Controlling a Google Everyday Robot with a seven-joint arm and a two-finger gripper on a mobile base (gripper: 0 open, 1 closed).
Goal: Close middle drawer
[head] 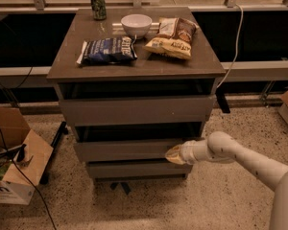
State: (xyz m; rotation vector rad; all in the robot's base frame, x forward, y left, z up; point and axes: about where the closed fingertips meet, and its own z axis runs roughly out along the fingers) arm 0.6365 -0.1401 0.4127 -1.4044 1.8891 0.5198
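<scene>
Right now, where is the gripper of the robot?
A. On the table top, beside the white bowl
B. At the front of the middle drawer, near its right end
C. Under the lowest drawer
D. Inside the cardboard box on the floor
B: the gripper is at the front panel of the middle drawer, near its right end, and the drawer stands partly pulled out.

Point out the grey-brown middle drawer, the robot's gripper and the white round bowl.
grey-brown middle drawer (125, 150), camera view, flat front panel.
gripper (173, 155), camera view, tip at the drawer front's right end.
white round bowl (136, 24), camera view, outer wall.
</scene>
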